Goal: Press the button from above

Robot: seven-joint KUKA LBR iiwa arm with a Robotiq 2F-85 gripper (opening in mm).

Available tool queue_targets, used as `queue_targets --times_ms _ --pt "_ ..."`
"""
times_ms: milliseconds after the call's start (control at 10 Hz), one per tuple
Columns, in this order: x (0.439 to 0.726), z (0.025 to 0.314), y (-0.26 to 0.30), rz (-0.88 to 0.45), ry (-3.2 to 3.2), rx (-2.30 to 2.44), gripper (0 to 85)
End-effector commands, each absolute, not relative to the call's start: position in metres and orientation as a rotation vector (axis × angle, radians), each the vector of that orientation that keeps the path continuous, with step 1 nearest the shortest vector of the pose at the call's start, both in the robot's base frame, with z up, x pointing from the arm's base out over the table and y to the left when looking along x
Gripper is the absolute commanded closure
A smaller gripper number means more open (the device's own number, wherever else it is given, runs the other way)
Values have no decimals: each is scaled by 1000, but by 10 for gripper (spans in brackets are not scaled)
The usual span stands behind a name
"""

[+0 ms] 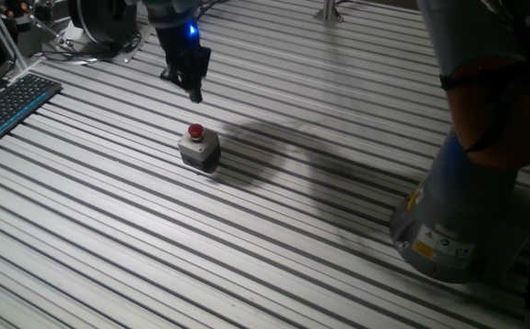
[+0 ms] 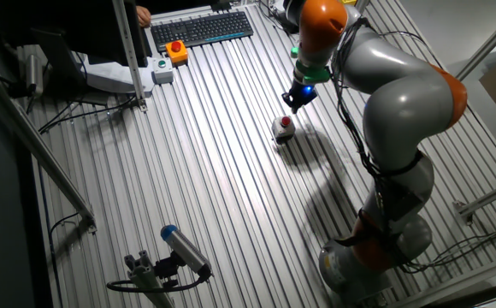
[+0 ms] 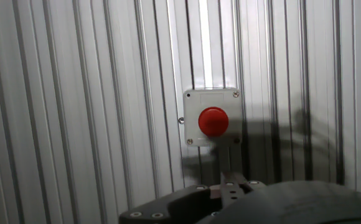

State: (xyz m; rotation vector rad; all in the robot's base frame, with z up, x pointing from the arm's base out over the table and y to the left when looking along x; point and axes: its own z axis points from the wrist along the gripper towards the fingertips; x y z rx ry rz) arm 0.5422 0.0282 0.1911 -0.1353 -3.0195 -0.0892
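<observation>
gripper [image 1: 195, 91] hangs above the slotted table [image 1: 320, 228], clear of the button [image 1: 196, 133], offset a bit to its far side in one fixed view. button sits upright in its grey box [image 3: 212, 119], red dome facing up, centred in hand view. finger state: shut. keyboard [image 2: 202, 28] sits at table edge.

A: One fixed view sits low, close, facing the button [image 1: 197, 133]. The other looks down from high, farther off.
B: Hand view looks straight down. All three share it.
</observation>
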Motion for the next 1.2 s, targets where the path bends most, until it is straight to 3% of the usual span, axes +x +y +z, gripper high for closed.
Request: queue_targets --times_ms 0,1100 --pt "543 184 27 -96 -3022 -137 850" --pt "548 178 36 -110 -2980 -117 850"
